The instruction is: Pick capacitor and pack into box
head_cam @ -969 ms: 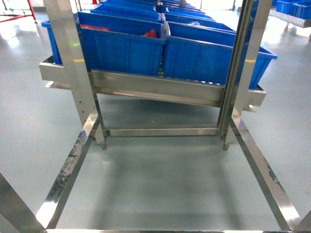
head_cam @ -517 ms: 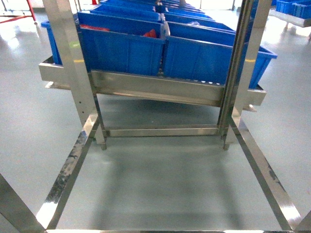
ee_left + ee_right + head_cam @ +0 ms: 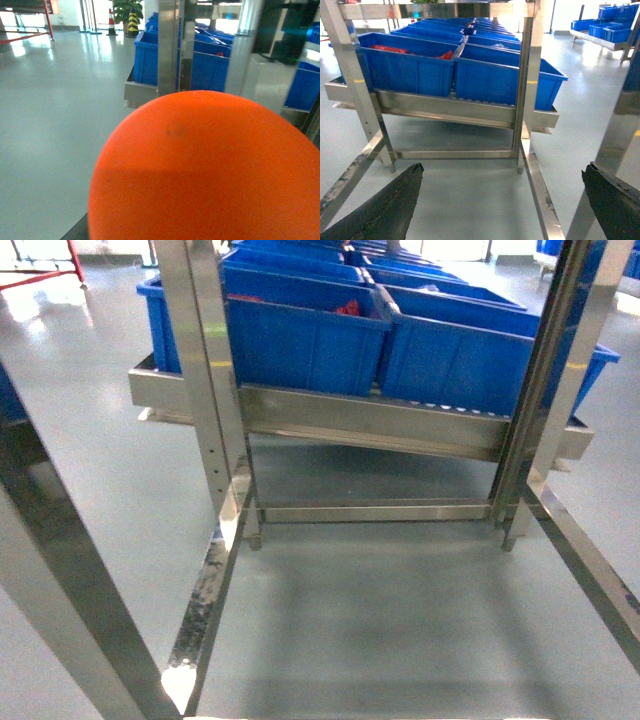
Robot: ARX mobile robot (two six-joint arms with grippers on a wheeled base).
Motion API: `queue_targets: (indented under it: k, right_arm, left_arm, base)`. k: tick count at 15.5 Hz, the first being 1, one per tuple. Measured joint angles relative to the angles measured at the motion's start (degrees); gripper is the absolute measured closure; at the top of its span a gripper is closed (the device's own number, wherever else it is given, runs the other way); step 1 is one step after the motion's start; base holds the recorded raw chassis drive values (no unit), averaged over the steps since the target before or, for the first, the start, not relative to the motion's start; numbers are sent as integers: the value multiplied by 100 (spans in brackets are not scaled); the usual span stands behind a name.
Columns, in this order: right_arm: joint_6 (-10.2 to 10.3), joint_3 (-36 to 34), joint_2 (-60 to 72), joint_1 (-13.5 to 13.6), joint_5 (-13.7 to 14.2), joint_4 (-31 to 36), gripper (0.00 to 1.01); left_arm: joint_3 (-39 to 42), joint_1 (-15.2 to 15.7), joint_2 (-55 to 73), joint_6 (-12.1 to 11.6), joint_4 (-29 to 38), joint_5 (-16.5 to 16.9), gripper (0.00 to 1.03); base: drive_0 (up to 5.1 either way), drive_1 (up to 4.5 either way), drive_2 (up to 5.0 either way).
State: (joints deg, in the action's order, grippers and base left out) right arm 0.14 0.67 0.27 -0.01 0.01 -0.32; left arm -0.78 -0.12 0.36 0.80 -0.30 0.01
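A smooth orange rounded capacitor fills most of the left wrist view right in front of the camera. It hangs above the floor where my left gripper's jaws are and hides the fingers. My right gripper is open, its dark fingertips wide apart with grey floor and a steel rail between them. Neither gripper shows in the head view. The box is out of view.
A steel rack ahead carries rows of blue bins, some holding red parts. Steel uprights and floor rails frame the grey floor. A slanted steel post stands close at the left. A striped cone stands far off.
The head view has swung: the rack and bins now sit further right and at about the same height in the frame, and a near steel post has come in at the lower left.
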Motion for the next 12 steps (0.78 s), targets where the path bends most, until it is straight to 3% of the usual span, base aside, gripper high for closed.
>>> queue_targets:
  k: [12]
  right_arm:
    - [0,0,0,0,0,9,3]
  left_arm:
    - [0,0,0,0,-9,-4,59]
  base:
    - [0,0,0]
